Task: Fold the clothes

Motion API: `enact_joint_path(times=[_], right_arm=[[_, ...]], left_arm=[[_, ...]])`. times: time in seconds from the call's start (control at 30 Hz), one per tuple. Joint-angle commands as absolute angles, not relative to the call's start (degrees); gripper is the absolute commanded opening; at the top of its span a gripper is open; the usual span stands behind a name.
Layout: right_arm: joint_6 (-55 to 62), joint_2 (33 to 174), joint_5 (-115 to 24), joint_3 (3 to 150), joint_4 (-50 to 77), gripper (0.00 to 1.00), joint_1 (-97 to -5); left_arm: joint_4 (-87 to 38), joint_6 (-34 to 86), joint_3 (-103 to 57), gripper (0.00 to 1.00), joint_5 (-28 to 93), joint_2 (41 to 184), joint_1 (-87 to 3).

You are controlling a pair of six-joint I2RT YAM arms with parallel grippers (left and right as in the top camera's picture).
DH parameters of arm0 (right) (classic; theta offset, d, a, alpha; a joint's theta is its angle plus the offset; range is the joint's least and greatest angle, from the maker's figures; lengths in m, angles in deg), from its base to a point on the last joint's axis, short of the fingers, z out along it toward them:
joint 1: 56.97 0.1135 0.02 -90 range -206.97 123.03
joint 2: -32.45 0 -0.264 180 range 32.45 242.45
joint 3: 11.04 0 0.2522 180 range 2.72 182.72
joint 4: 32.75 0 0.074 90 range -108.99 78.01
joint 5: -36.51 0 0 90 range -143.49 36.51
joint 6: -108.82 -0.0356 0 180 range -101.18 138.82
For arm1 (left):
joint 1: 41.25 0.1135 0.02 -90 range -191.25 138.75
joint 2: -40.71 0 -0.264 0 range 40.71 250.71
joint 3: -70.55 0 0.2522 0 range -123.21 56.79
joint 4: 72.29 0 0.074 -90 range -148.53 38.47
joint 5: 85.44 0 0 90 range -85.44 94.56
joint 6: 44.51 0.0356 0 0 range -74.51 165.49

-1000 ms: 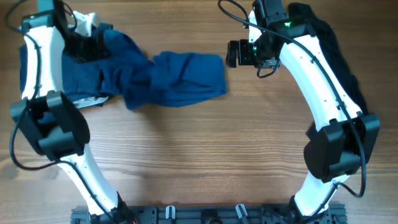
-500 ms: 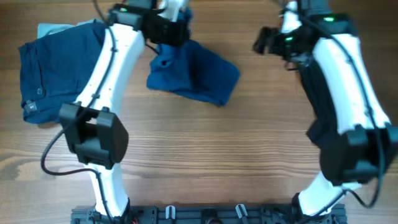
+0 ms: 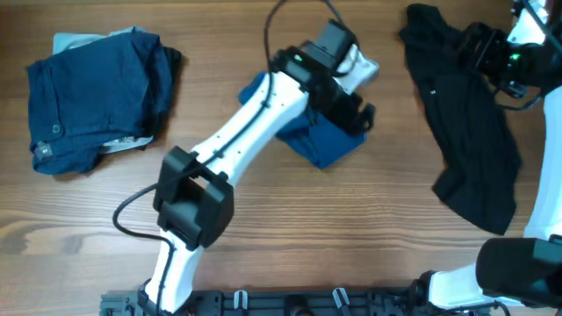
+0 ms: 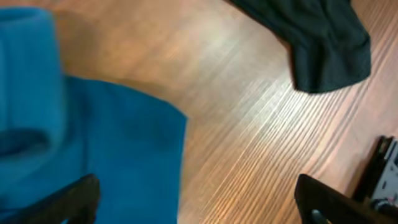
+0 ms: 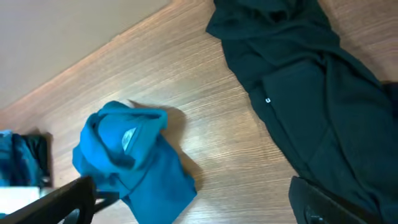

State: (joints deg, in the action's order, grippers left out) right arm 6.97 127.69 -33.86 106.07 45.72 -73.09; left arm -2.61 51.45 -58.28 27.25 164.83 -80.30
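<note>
A crumpled blue garment (image 3: 320, 145) lies mid-table, partly under my left arm. My left gripper (image 3: 358, 112) hovers over its right edge, open, with nothing between the jaws. In the left wrist view the blue garment (image 4: 99, 149) fills the lower left, and the left gripper (image 4: 199, 208) spans its edge and bare wood. A black garment (image 3: 470, 132) is spread loosely at the right. My right gripper (image 3: 481, 51) hangs open above its top end. The right wrist view shows the blue garment (image 5: 134, 158), the black garment (image 5: 311, 93) and the empty right gripper (image 5: 196, 208).
A stack of folded navy clothes (image 3: 88, 96) sits at the far left, a pale layer showing beneath it. The black garment's corner (image 4: 323, 43) shows in the left wrist view. Bare wooden table (image 3: 351, 237) runs along the front.
My left arm carried the blue garment from beside the left stack to mid-table, then opened and let it go. The right arm swung right, over the black garment.
</note>
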Motion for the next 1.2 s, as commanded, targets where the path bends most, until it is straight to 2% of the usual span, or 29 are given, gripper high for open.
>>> enact_joint_path(times=[0.0,0.17,0.33,0.4,0.57,0.67,0.8,0.97,1.07,1.13,1.17], right_arm=[[8.32,126.95,-31.36,106.88,46.48,0.99,-73.73],[8.21,127.28,-27.65,105.92,49.13,0.99,-72.04],[1.35,128.72,-28.52,99.32,43.58,1.00,-61.84],[-7.04,131.41,-33.37,96.43,38.40,1.00,-55.85],[-30.74,138.40,-35.98,91.52,24.41,0.98,-47.83],[-39.65,142.23,-37.59,91.52,20.17,0.81,-44.48],[-49.91,145.81,-40.04,91.52,17.76,0.71,-40.92],[-53.45,148.39,-41.55,91.52,15.97,0.68,-37.62],[-53.38,148.39,-41.77,91.52,15.97,0.59,-37.53],[-53.23,148.41,-41.70,91.52,16.49,0.50,-37.36],[-52.92,148.41,-41.72,91.52,16.89,0.40,-37.03]], left_arm=[[-2.74,51.69,-58.52,1.00,23.04,163.74,-78.22],[-6.06,45.33,-58.74,1.00,21.68,156.54,-67.82],[-6.20,41.96,-58.72,1.00,19.89,153.94,-56.67],[-4.69,41.96,-58.72,1.00,19.87,153.97,-52.76],[-1.61,41.98,-58.72,1.00,17.00,153.97,-48.70],[-0.47,42.00,-58.72,1.00,14.01,153.97,-48.48],[-0.45,42.00,-58.72,1.00,14.01,153.97,-48.48],[-0.12,42.00,-58.69,1.00,13.86,153.97,-48.48],[0.14,42.00,-58.72,1.00,13.86,153.97,-48.48],[0.49,42.00,-58.72,1.00,13.86,153.97,-48.48],[0.56,42.00,-58.69,1.00,13.86,153.97,-48.48]])
